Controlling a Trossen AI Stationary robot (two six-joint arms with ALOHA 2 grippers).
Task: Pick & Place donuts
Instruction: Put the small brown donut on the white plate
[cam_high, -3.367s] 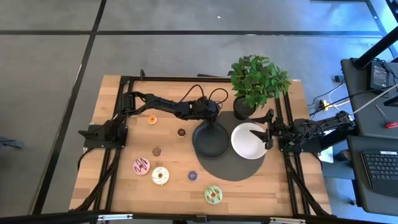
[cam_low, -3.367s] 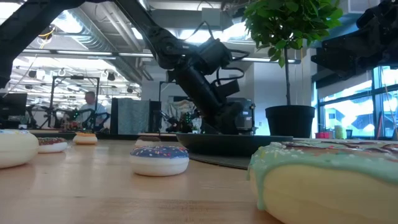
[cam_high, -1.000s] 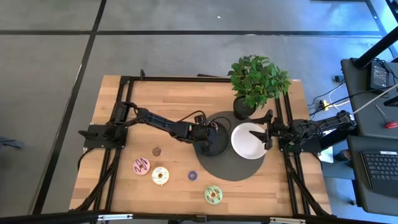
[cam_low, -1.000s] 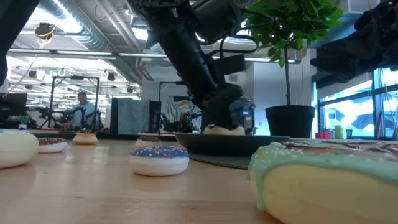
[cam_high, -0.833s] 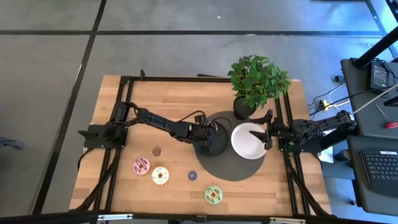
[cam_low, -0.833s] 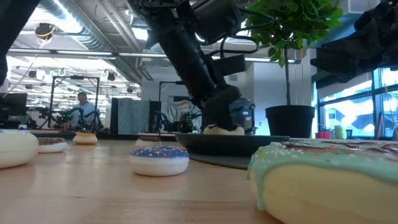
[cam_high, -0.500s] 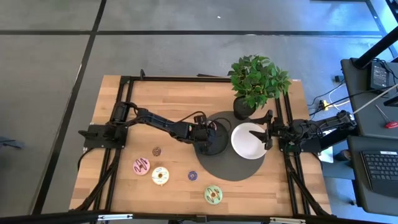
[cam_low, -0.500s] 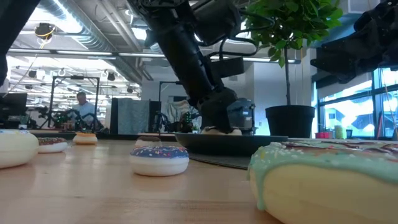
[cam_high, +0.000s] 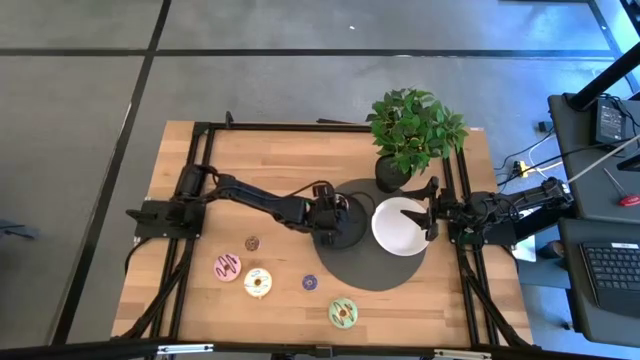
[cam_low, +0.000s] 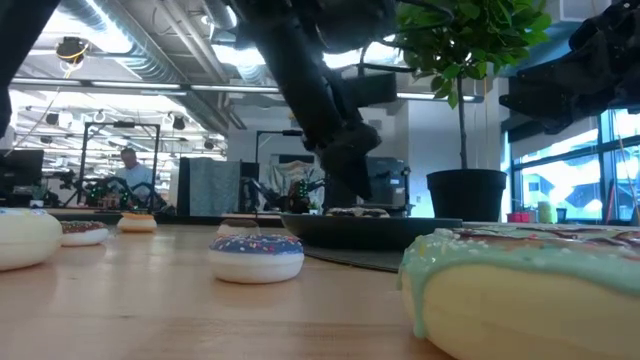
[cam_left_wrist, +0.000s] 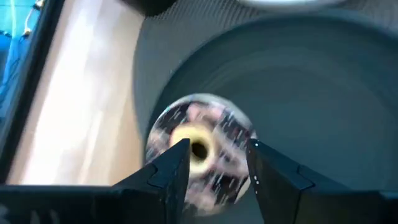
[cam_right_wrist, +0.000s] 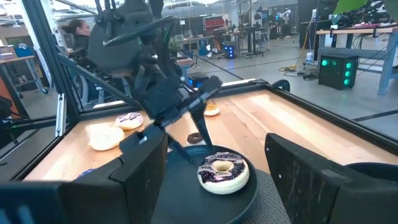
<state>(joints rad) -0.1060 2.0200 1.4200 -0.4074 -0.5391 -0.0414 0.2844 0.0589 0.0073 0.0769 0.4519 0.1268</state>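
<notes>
A donut with dark, white-streaked icing (cam_right_wrist: 222, 171) lies flat on the black plate (cam_right_wrist: 186, 205) at the table's middle. My left gripper (cam_left_wrist: 214, 165) hangs open just above it, slanting down from the table's left, one finger to either side and clear of the donut (cam_left_wrist: 199, 149). In the low view the left gripper (cam_low: 352, 180) stands over the donut (cam_low: 355, 212). My right gripper (cam_right_wrist: 217, 143) waits open at the table's right edge, beside the white plate (cam_high: 400, 226). On the wood lie pink (cam_high: 227, 267), cream (cam_high: 258, 283), purple (cam_high: 310, 283), green (cam_high: 343, 313) and tiny brown (cam_high: 252, 243) donuts.
The two plates sit on a dark round mat (cam_high: 385, 275). A potted plant (cam_high: 412, 130) stands at the far right behind the plates. A black frame (cam_high: 190, 180) runs along the table's sides. A person shows in the room beyond the table.
My left gripper has come clear of the dark-iced donut, which now lies flat on the black plate. The gripper has then risen a little above it.
</notes>
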